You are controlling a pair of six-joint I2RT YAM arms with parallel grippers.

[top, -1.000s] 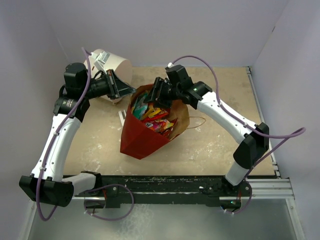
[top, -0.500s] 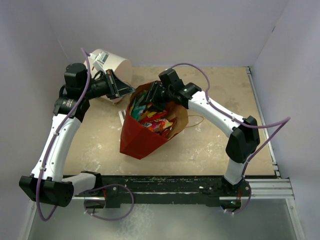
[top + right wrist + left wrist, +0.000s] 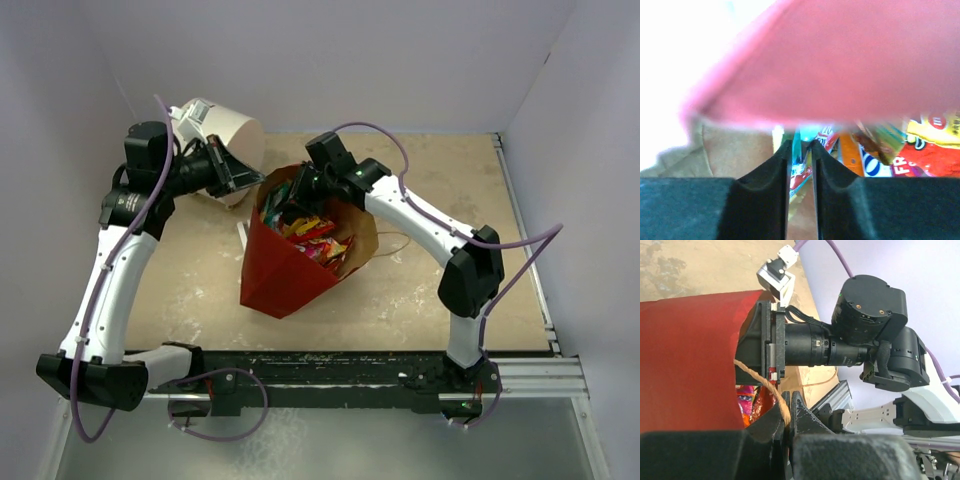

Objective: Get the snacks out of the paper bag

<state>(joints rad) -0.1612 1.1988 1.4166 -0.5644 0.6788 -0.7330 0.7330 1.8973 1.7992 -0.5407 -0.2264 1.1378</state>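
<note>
The red paper bag [image 3: 285, 272] stands open mid-table, with several bright snacks [image 3: 312, 238] inside. My left gripper [image 3: 255, 185] sits at the bag's far-left rim. In the left wrist view it [image 3: 788, 401] is shut on the bag's string handle [image 3: 759, 380], beside the red bag wall [image 3: 690, 350]. My right gripper [image 3: 287, 208] reaches down into the bag mouth. In the right wrist view its jaws [image 3: 801, 150] are nearly together, with a teal-and-red packet [image 3: 800, 167] pinched between them. More packets [image 3: 920, 145] lie to the right under the blurred red rim [image 3: 840, 60].
A white cylinder drum [image 3: 228, 128] lies on its side at the back left, just behind my left gripper. The bag's other string handle [image 3: 395, 245] lies on the table to its right. The enclosure walls stand close on both sides. My right wrist [image 3: 860, 335] shows large in the left wrist view.
My right arm has swung left and pushed deeper into the bag mouth, onto the packets. My left gripper has barely moved, still holding the handle.
</note>
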